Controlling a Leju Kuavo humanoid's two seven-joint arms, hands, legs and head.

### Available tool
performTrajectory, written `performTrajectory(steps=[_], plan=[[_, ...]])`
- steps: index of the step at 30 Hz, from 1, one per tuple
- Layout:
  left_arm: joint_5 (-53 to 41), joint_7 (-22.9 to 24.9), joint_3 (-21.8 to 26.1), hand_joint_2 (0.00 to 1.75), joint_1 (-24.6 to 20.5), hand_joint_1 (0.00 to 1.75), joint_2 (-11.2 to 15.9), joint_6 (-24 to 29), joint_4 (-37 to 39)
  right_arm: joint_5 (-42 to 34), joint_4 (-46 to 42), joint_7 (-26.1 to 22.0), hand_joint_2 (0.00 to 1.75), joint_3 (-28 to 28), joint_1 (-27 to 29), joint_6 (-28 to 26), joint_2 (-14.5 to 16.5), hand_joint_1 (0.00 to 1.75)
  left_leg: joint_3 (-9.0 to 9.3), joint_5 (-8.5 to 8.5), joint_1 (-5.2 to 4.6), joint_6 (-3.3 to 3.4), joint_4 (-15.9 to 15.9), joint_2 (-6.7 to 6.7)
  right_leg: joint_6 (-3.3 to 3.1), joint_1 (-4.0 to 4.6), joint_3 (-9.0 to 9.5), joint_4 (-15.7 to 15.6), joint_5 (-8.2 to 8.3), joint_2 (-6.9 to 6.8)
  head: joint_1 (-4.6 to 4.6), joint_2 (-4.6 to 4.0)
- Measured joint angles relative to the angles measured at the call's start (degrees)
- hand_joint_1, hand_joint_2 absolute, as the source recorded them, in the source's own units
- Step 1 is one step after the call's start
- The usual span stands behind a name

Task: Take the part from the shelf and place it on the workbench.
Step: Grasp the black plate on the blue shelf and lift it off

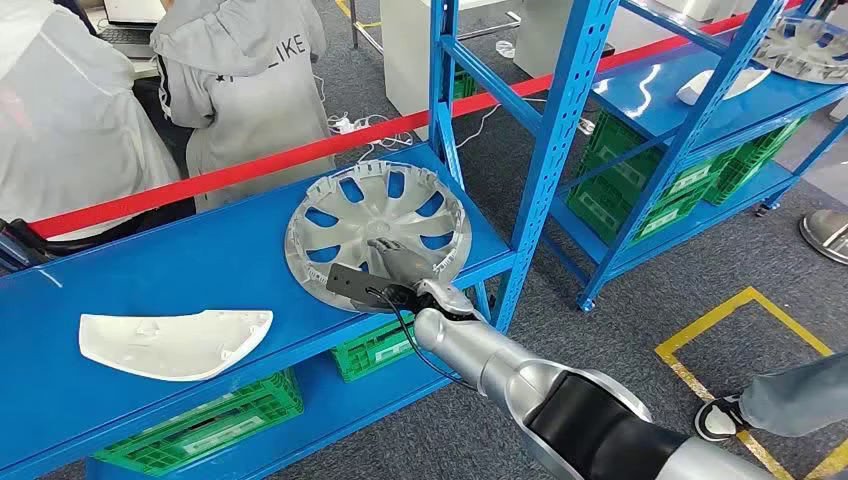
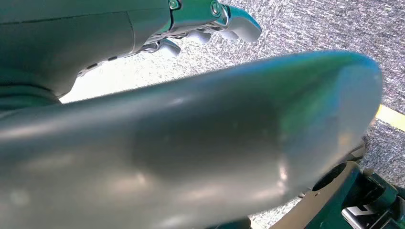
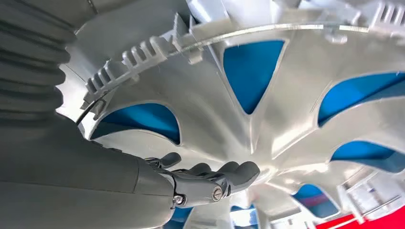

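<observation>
Item: silver wheel cover (image 1: 378,232), flat on blue shelf (image 1: 200,265). My right hand (image 1: 392,262) rests on it, fingers (image 3: 229,172) together, gripping nothing.

Right arm out forward-left, left arm hanging.

Right arm (image 1: 560,385) reaches up from lower right of the head view, silver forearm extended, black elbow section near the bottom edge. Right hand (image 1: 392,262) is at the end of it, fingers (image 3: 229,172) stretched forward and lying close together, thumb (image 3: 168,159) apart from them; it's not actually gripping. Cable runs along the wrist. Left hand (image 2: 210,21) shows in its wrist view, fingers stretched out, slightly bent, nothing in them, behind a blurred silver limb section.
</observation>
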Motion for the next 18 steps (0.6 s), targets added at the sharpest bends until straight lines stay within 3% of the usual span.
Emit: performTrajectory(steps=[1, 5, 18], plan=[[0.00, 0.00, 0.00, 0.00, 0.00, 0.00, 0.00, 0.00, 0.00, -0.02, 0.00, -0.01, 1.75, -0.07, 0.03, -0.12, -0.03, 0.05, 0.00, 0.00, 0.00, 0.00, 0.00, 0.00, 0.00, 0.00, 0.01, 0.00, 0.00, 0.00, 0.00, 0.00], [0.00, 0.01, 0.00, 0.00, 0.01, 0.00, 0.00, -0.01, 0.01, -0.63, 0.00, -0.04, 1.75, -0.66, 0.15, -0.24, -0.25, 1.75, 0.04, 0.00, 0.00, 0.00, 0.00, 0.00, 0.01, 0.00, 0.05, -0.01, 0.00, 0.00, -0.01, 0.01], [0.04, 0.01, 0.00, 0.00, 0.08, 0.00, -0.07, 0.00, 0.02, -2.26, -0.03, -0.99, 1.75, -3.45, 0.34, -0.06, -0.63, 1.75, 0.11, 0.00, 0.00, 0.04, 0.00, -0.03, 0.09, 0.00, 0.19, -0.03, 0.01, -0.03, 0.00, 0.00]])
